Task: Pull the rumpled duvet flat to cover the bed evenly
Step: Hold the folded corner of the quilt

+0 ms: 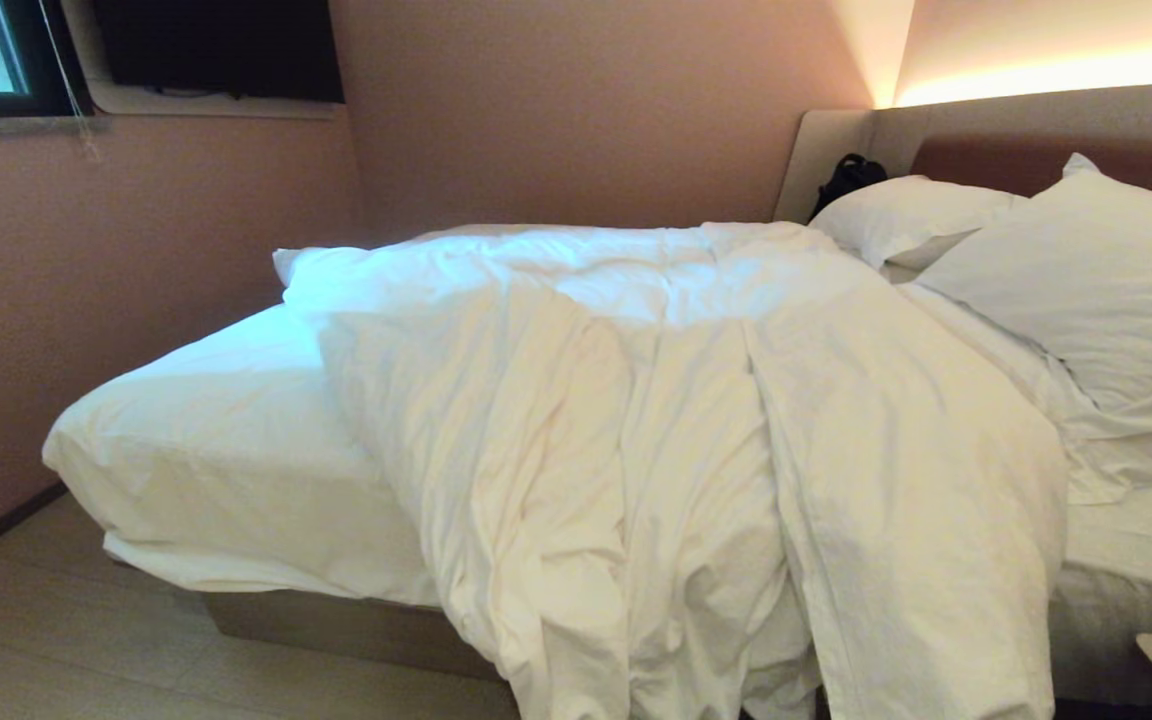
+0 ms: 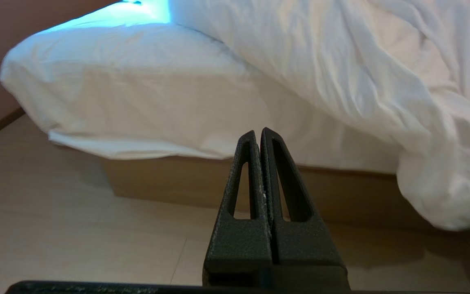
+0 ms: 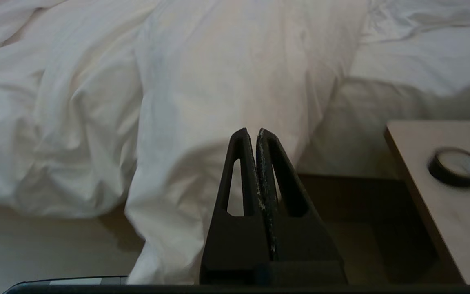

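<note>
1. White cotton fills the head view: one duvet [image 1: 696, 420] lies bunched across the middle of the bed [image 1: 226, 440], spilling over the near side toward the floor, with the foot end's sheet bare. Two pillows [image 1: 1096, 280] sit at the headboard. Neither arm shows here.
2. Left wrist view: the left gripper [image 2: 258, 132], jaws pressed together and empty, hangs above the floor, apart from the mattress corner. It should probably open first, then pinch the duvet's hanging edge.
3. Right wrist view: the right gripper [image 3: 252, 132], jaws likewise closed on nothing, faces the hanging folds; one bedside worktop [image 3: 443, 204] carries one round object [image 3: 457, 166]. Pulling both corners evenly toward the foot would likely spread it flat.
</note>
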Tool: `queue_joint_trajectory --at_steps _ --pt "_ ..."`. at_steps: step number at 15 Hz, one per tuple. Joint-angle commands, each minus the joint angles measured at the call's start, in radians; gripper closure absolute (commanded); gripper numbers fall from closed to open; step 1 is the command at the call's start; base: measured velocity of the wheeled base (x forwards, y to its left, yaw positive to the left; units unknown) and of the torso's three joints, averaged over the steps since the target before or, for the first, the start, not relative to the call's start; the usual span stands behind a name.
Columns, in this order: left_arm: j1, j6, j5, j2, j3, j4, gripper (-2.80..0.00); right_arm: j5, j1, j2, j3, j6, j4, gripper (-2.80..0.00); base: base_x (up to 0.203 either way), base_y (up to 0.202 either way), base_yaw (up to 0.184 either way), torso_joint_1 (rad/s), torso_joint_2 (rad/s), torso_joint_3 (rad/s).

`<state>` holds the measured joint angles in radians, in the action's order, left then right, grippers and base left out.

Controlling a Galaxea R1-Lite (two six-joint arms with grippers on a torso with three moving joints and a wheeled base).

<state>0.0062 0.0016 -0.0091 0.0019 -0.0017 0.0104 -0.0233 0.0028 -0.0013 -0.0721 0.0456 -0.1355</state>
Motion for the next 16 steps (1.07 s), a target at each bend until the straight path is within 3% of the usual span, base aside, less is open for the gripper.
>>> queue_joint_trajectory --at_steps 1,16 --pt "0.0 0.0 0.0 0.0 -0.001 0.0 0.0 0.0 0.0 0.001 0.0 0.0 -0.001 0.0 -0.184 0.0 -0.002 0.006 0.0 0.002" --pt "0.001 0.0 0.0 0.0 0.0 0.0 0.0 0.0 0.0 0.001 0.002 -0.002 0.002 0.0 -0.014 0.0 0.0 0.0 0.0 0.0"
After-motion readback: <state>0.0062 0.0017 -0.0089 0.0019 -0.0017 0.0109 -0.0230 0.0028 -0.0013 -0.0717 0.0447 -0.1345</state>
